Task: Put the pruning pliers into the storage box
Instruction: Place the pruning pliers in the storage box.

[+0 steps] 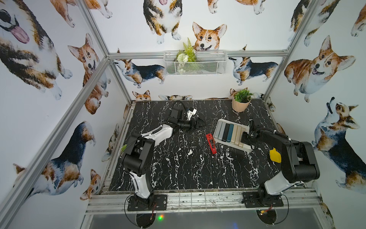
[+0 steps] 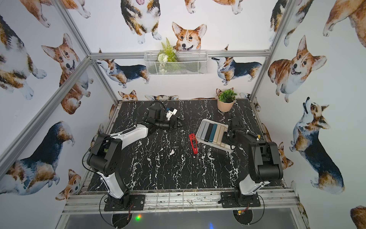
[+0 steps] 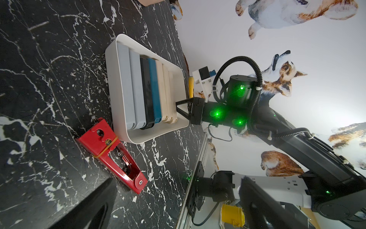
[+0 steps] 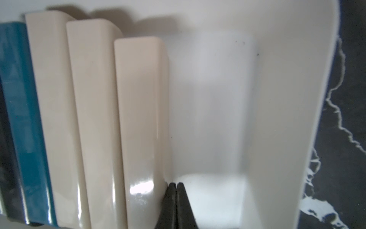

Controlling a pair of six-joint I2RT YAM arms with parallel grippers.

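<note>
The storage box (image 1: 219, 122) (image 2: 202, 123) (image 3: 158, 134) is a shallow white tray on the right of the black marble table. Several flat objects lie side by side in it: grey (image 1: 221, 129), black (image 1: 226, 133), teal (image 1: 230, 133) (image 4: 21, 119) and beige (image 1: 235, 135) (image 4: 138, 119). A red pruning pliers (image 1: 211, 143) (image 2: 193, 143) (image 3: 95, 141) lies on the table just left of the box. My right gripper (image 4: 175, 185) (image 3: 177, 104) is shut and holds nothing, its tips inside the box beside the last beige object. My left gripper (image 1: 199, 124) (image 3: 176, 180) hovers open and empty behind the red pliers.
A potted plant (image 1: 241, 101) stands at the back right corner. A white wire basket (image 1: 195, 63) with greenery hangs on the back wall. A yellow can (image 1: 275, 155) (image 3: 232, 215) sits off the table's right edge. Metal frame rails border the table.
</note>
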